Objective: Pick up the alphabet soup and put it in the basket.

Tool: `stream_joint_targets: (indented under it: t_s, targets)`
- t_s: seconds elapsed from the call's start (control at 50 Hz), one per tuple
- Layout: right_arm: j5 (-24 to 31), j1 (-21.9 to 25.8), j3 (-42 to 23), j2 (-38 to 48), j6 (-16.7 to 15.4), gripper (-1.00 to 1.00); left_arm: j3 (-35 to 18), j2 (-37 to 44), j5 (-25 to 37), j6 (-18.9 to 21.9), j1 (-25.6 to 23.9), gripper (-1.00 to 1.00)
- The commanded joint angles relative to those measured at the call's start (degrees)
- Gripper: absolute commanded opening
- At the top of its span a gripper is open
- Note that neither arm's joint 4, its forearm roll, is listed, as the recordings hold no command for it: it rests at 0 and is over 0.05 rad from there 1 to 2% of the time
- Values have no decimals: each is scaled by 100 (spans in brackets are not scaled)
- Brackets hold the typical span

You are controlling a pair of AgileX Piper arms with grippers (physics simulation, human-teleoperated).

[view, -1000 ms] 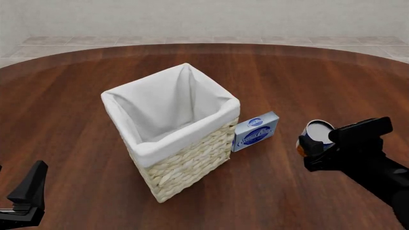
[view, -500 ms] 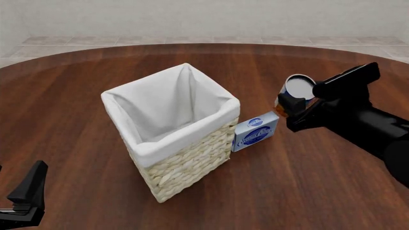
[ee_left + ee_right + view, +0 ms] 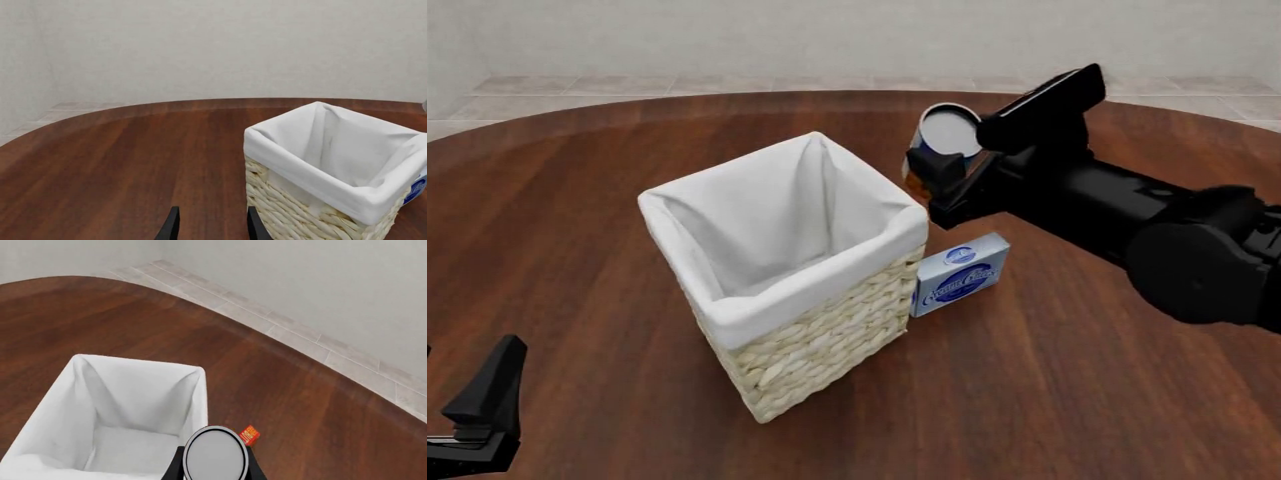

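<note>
1. Right gripper (image 3: 941, 172) is clamped on the alphabet soup (image 3: 945, 135), holding it in the air just past the basket's far right corner. From the front view the can looks beside the rim, not over the opening yet.

2. Right wrist view agrees: the silvery lid (image 3: 215, 456) sits near the edge of the white lining (image 3: 107, 405), with the basket's open mouth to the left of it.

3. Biggest risk imo: letting go now. The can would likely hit the folded cloth rim or miss outside and land on the table (image 3: 1068, 380) near the blue-and-white box (image 3: 961, 273).

4. Second risk: carrying it over too low. The can's bottom or the fingers could catch the basket (image 3: 814, 340) rim and shove or tip it, since it's tall and looks light.

5. Grip looks to be fairly low on the can, so a bump on that rim might twist it loose. Can't tell how firm the hold is.

6. Left gripper (image 3: 209, 225) is parked low with its fingers apart and nothing between them, well away from all this, so no clash there.
</note>
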Motion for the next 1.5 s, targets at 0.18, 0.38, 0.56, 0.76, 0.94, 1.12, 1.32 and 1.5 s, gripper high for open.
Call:
stream_joint_targets:
  t_s: [0.18,0.38,0.56,0.76,0.94,1.12,1.32,1.5]
  targets:
    - [16,811,-973,734,57,-100,0,0,0,0,0,100]
    - [53,1180,-1348,1151,55,-100,0,0,0,0,0,100]
    - [132,1405,-1659,1545,78,-100,0,0,0,0,0,100]
    - [418,1650,-2037,1986,158,-100,0,0,0,0,0,100]
    - [687,1685,-2304,2269,212,-100,0,0,0,0,0,100]
    - [1228,1681,-2659,2624,160,-100,0,0,0,0,0,100]
    - [1709,1540,-3144,3075,129,-100,0,0,0,0,0,100]
    - [2089,1532,-3461,3395,87,-100,0,0,0,0,0,100]
